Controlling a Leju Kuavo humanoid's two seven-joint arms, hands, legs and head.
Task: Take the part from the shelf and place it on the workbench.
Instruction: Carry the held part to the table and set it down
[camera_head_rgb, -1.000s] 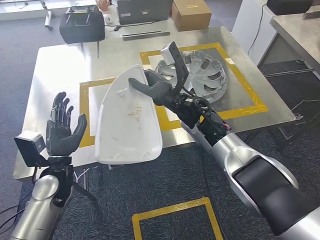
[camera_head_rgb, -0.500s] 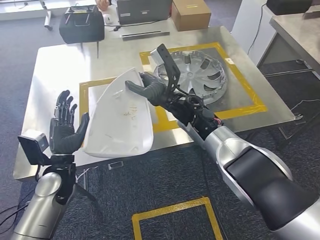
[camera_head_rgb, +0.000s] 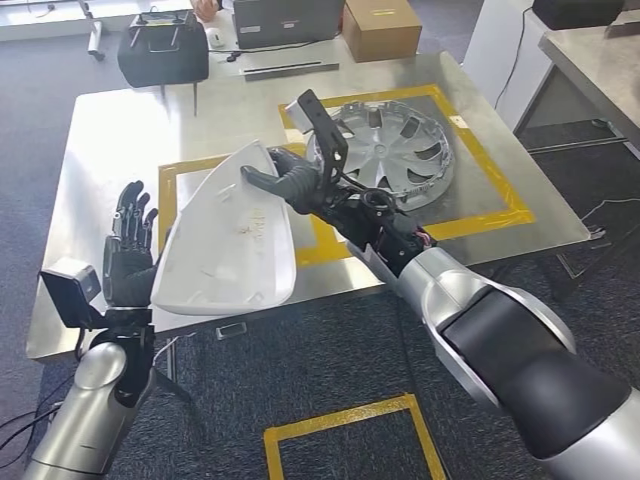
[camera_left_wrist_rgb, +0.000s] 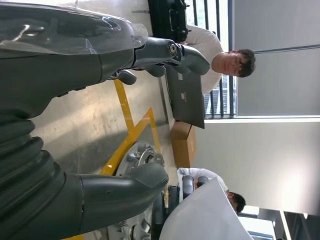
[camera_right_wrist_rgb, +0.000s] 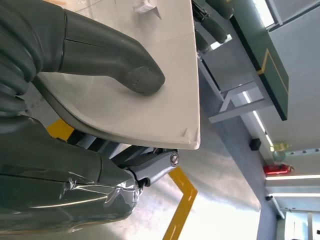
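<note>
The part is a curved white panel (camera_head_rgb: 226, 235), tilted above the near left of the metal workbench (camera_head_rgb: 106, 130). My right hand (camera_head_rgb: 290, 180) grips its far right edge. In the right wrist view the thumb (camera_right_wrist_rgb: 109, 55) presses on the panel's (camera_right_wrist_rgb: 158, 115) upper face and the fingers (camera_right_wrist_rgb: 151, 167) curl beneath it. My left hand (camera_head_rgb: 128, 250) is open and upright beside the panel's left edge, which hides the thumb. In the left wrist view the panel (camera_left_wrist_rgb: 207, 215) lies just beyond the left thumb (camera_left_wrist_rgb: 113, 192). A yellow-taped square (camera_head_rgb: 167, 200) lies under the panel.
A silver hubcap (camera_head_rgb: 392, 150) lies in the right taped square. A black case (camera_head_rgb: 162, 45), a laptop (camera_head_rgb: 287, 20) and a cardboard box (camera_head_rgb: 381, 28) stand at the back edge. A person (camera_left_wrist_rgb: 226, 60) sits behind the bench. A yellow square (camera_head_rgb: 351, 440) marks the floor in front.
My right hand has carried the panel leftward and lowered it over the left taped square. Its left edge now reaches my left hand, which has shifted slightly.
</note>
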